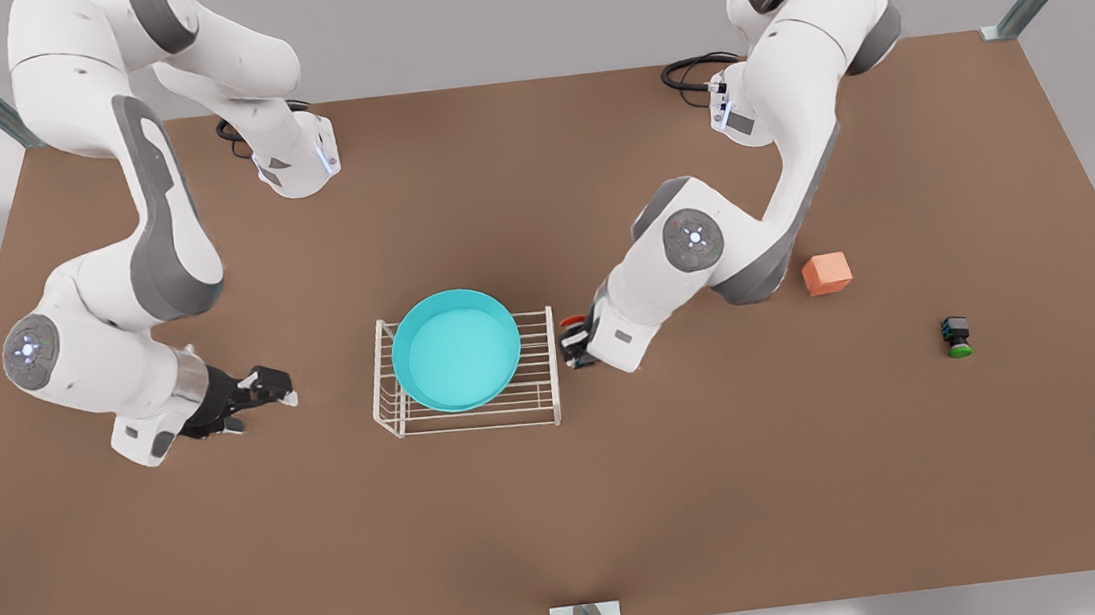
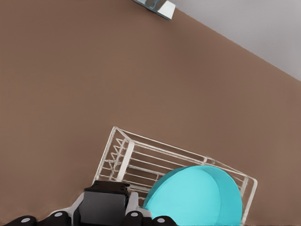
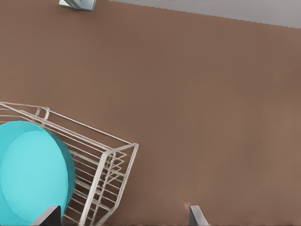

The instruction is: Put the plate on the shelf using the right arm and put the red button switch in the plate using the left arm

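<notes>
Sitting on top of the shelf (image 1: 465,374), the plate (image 1: 456,348) lies flat on the bars, toward the shelf's side at the front view's left; we log both on the brown table (image 1: 567,507). Just beside the shelf's other end we see the red button switch (image 1: 573,323) clamped between the fingers of the left gripper (image 1: 573,341), low over the table. In the left wrist view, shelf (image 2: 141,160) and plate (image 2: 193,197) lie just past that gripper. We find the right gripper (image 1: 266,387) near the shelf at the front view's left, fingers apart and holding nothing; its fingertips (image 3: 196,216) frame bare table. Well apart at the front view's right sit an orange cube (image 1: 827,274) and a green-capped switch (image 1: 957,336).
</notes>
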You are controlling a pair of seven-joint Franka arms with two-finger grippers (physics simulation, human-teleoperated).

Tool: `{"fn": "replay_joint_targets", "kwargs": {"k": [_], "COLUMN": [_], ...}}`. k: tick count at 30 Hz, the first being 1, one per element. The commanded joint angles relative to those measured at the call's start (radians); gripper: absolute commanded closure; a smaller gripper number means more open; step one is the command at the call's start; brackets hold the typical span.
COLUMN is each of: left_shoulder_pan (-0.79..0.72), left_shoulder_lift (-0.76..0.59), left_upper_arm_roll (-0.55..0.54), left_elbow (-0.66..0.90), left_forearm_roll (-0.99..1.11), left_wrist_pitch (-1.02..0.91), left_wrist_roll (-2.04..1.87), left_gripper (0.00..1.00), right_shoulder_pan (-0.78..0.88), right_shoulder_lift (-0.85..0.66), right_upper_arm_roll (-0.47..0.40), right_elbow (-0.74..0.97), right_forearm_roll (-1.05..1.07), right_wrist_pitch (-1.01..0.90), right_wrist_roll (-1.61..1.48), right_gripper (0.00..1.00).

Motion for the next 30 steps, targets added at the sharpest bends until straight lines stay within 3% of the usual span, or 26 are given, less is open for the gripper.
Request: {"fn": "replay_joint_targets", "kwargs": {"k": [1,5,8,12,17,19,22,26,27,28,29,30], "left_shoulder_pan": [-0.024,-0.086,-0.136,-0.237,-0.248,-0.248,-0.264,-0.251,-0.163,0.09,0.22,0.289], "left_shoulder_lift": [0.026,0.106,0.144,0.193,0.246,0.243,0.244,0.201,0.186,0.186,0.16,0.108], "left_upper_arm_roll": [-0.035,-0.035,-0.026,0.01,0.04,0.042,0.042,0.034,-0.071,-0.36,-0.51,-0.515], "left_elbow": [0.006,0.006,0.006,-0.005,-0.011,-0.01,-0.011,-0.022,-0.022,-0.022,-0.014,-0.016], "left_forearm_roll": [-0.029,-0.028,-0.018,0.017,0.202,0.255,0.261,0.348,0.341,0.344,0.423,0.459], "left_wrist_pitch": [0.261,0.678,0.861,0.89,0.883,0.784,0.778,0.489,0.355,0.122,-0.226,-0.381], "left_wrist_roll": [-0.647,-0.67,-0.688,-0.681,-0.672,-0.653,-0.65,-0.506,-0.408,-0.27,-0.247,-0.196], "left_gripper": [0.78,0.78,0.78,0.78,0.76,0.0,0.0,0.0,0.0,0.0,0.0,0.0], "right_shoulder_pan": [-0.017,-0.012,-0.012,-0.009,-0.007,-0.007,-0.007,-0.007,-0.009,-0.009,-0.011,-0.011], "right_shoulder_lift": [-0.024,-0.025,-0.021,-0.015,-0.013,-0.013,-0.013,-0.013,-0.013,-0.013,-0.013,-0.013], "right_upper_arm_roll": [-0.009,-0.003,-0.003,-0.003,-0.003,-0.003,-0.003,-0.003,-0.005,-0.005,-0.005,-0.005], "right_elbow": [-0.001,-0.001,-0.004,-0.002,-0.002,-0.002,-0.002,-0.001,-0.001,-0.001,-0.001,-0.001], "right_forearm_roll": [-0.189,-0.189,-0.184,-0.18,-0.18,-0.18,-0.18,-0.18,-0.18,-0.18,-0.161,-0.161], "right_wrist_pitch": [-0.113,-0.19,-0.189,-0.187,-0.187,-0.187,-0.185,-0.187,-0.187,-0.187,-0.187,-0.187], "right_wrist_roll": [-0.024,0.084,0.088,0.088,0.088,0.088,0.088,0.085,0.081,0.081,0.078,0.079], "right_gripper": [0.0,0.0,0.0,0.0,0.0,0.0,0.0,0.0,0.0,0.0,0.0,0.0]}}
